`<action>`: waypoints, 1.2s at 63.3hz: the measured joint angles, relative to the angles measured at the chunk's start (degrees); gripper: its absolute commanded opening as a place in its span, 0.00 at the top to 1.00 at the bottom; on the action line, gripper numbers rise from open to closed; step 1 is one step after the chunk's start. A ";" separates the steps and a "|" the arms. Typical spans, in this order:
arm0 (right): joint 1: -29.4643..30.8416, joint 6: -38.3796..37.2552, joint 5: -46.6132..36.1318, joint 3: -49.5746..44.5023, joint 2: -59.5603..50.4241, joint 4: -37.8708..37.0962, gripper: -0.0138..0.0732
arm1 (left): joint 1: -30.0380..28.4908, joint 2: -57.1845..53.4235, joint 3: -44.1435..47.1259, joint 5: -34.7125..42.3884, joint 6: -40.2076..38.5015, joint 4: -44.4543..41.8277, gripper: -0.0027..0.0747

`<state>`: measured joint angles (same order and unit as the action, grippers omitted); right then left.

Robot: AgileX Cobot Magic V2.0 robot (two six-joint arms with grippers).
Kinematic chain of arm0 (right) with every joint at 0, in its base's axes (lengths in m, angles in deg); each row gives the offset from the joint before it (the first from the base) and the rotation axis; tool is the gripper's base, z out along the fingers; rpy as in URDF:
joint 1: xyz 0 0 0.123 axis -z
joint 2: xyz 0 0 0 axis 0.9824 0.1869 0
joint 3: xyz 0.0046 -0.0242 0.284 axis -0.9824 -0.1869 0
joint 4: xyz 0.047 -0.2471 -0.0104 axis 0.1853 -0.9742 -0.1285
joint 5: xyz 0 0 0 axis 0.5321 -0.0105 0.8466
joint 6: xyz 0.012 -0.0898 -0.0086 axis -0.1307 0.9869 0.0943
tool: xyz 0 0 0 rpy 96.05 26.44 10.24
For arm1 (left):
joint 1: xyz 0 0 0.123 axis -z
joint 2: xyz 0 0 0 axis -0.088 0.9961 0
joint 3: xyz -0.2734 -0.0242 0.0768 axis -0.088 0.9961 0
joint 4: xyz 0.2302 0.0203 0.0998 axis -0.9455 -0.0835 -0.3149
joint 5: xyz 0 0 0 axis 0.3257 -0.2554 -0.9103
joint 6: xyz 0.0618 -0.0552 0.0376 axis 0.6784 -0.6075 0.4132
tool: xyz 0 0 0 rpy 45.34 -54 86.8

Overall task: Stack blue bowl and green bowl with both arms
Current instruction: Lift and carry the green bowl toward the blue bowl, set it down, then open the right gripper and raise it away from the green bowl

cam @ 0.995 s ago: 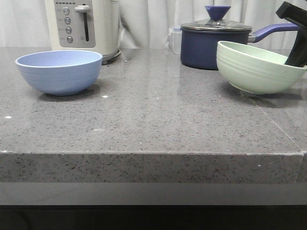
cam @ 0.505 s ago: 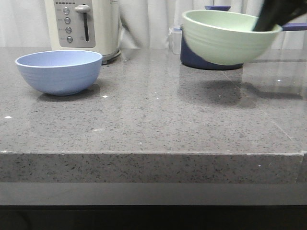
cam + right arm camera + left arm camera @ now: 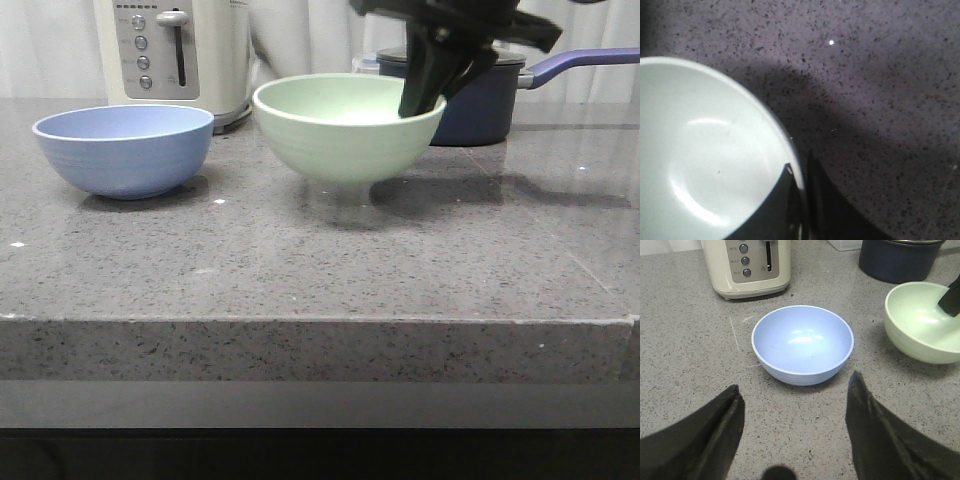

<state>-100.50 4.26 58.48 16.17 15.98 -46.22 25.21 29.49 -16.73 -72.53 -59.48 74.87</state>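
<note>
The right gripper (image 3: 425, 95) is clamped on the green bowl's (image 3: 345, 135) right rim, one finger inside and one outside, carrying it just above the granite countertop (image 3: 320, 260); a rim pinch leaves the underside free for nesting. The blue bowl (image 3: 124, 150) sits on the counter near the toaster (image 3: 172, 55). The left gripper (image 3: 795, 410) is held back from it, jaws spread wide, apparently ready to steady it.
</note>
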 measured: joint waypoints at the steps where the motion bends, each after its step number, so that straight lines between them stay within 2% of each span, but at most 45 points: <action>1: 0.00 0.00 0.00 0.00 0.30 -0.09 0.90 | 0.00 0.00 0.00 0.00 0.00 0.00 0.40; 11: 0.00 -0.27 0.00 0.00 1.62 -0.29 0.88 | 0.00 0.00 0.00 0.00 0.00 0.00 0.40; 32: 0.00 -0.40 -0.26 0.00 1.83 -0.34 0.55 | 0.00 0.00 0.00 0.00 0.00 0.00 0.40; 38: 0.00 -0.40 -0.63 0.00 1.83 -0.34 0.50 | 0.00 0.00 0.00 0.00 0.00 0.00 0.40; 51: 0.00 -0.49 -1.11 0.00 -1.25 -0.34 0.50 | 0.00 0.00 0.00 0.00 0.00 0.00 0.40; 61: 0.00 2.49 -0.45 -0.10 -7.65 -1.35 0.50 | 0.00 0.00 0.00 0.00 0.00 0.00 0.40; 76: 0.00 10.62 -0.20 -9.74 -19.97 -5.49 0.55 | 0.00 0.00 0.00 0.00 0.00 0.00 0.40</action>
<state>-100.50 14.88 58.28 6.43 -3.99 -51.71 25.21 29.49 -16.73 -72.53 -59.48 74.87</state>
